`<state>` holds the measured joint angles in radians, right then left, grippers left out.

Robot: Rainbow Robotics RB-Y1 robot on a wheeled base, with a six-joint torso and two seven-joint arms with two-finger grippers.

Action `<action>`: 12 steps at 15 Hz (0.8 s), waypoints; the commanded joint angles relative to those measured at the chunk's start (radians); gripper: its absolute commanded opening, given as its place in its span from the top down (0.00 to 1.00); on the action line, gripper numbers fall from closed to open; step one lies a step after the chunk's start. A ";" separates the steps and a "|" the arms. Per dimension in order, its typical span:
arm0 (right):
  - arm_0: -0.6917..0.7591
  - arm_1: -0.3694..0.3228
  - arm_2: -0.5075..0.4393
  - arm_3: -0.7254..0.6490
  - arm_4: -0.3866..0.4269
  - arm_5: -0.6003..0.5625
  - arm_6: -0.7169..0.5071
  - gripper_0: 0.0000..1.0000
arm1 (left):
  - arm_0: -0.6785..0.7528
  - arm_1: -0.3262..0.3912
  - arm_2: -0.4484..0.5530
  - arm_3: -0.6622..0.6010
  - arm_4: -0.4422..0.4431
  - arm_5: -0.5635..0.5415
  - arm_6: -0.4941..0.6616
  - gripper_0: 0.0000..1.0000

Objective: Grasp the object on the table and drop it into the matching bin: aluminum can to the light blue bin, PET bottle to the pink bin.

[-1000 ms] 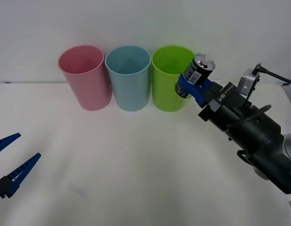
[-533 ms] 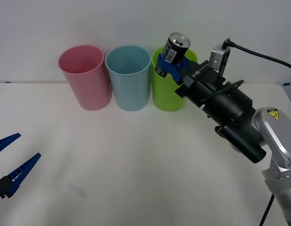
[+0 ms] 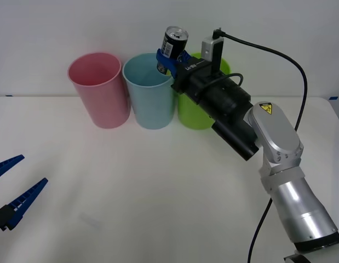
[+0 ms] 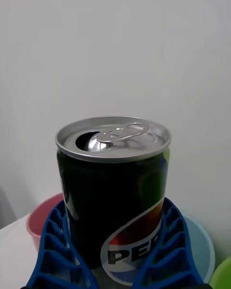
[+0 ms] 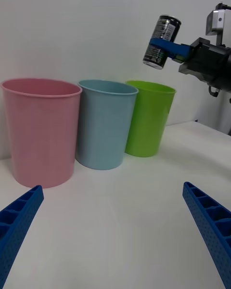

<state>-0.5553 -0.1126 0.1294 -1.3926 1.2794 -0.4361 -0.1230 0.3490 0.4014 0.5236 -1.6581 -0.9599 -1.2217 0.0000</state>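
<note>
The aluminum can [image 3: 173,41] is black with a silver top and pull tab, and it hangs tilted in the air. My right gripper [image 3: 168,59] is shut on it, above the right side of the light blue bin's [image 3: 150,93] rim and beside the lime green bin [image 3: 197,115]. In the right wrist view the can [image 4: 113,188] sits between the blue fingers [image 4: 53,250], with the pink bin [image 4: 41,219] and the light blue bin [image 4: 199,248] below. The left wrist view shows the can [image 5: 161,42] high over the bins. My left gripper [image 3: 13,189] stands open at the table's near left.
Three bins stand in a row at the back of the white table [image 3: 158,192]: the pink bin [image 3: 99,90], then light blue, then lime green. My right arm [image 3: 268,137] reaches across from the right, with a black cable looping above it.
My right gripper has carried the can to the left, from beside the lime green bin, over it, to the light blue bin's right rim. The left arm has not moved.
</note>
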 commanded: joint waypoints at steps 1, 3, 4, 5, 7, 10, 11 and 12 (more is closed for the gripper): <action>-0.089 0.063 -0.024 0.113 0.040 0.025 0.005 1.00 | 0.000 0.000 0.000 0.000 0.000 0.000 0.000 0.00; -0.144 0.096 -0.025 0.182 0.054 0.071 0.011 1.00 | 0.000 0.000 0.000 0.000 0.000 0.000 0.000 0.00; -0.160 0.106 -0.022 0.202 0.058 0.099 0.013 1.00 | 0.000 0.000 0.000 0.000 0.000 0.000 0.000 0.00; -0.175 0.114 -0.016 0.222 0.058 0.128 0.014 1.00 | 0.000 0.000 0.000 0.000 0.000 0.000 0.000 0.00; -0.206 0.130 -0.005 0.253 0.067 0.197 0.019 1.00 | 0.000 0.000 0.000 0.000 0.000 0.000 0.000 0.00; -0.235 0.130 0.010 0.288 0.084 0.284 0.022 1.00 | 0.000 0.000 0.000 0.000 0.000 0.000 0.000 0.00; -0.242 0.130 0.013 0.300 0.086 0.300 0.023 1.00 | 0.000 0.000 0.000 0.000 0.000 0.000 0.000 0.00; -0.247 0.130 0.013 0.307 0.086 0.306 0.023 1.00 | 0.000 0.000 0.000 0.000 0.000 0.000 0.000 0.00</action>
<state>-0.7985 0.0175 0.1421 -1.0913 1.3649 -0.1361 -0.1000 0.3491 0.4014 0.5236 -1.6581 -0.9599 -1.2217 0.0000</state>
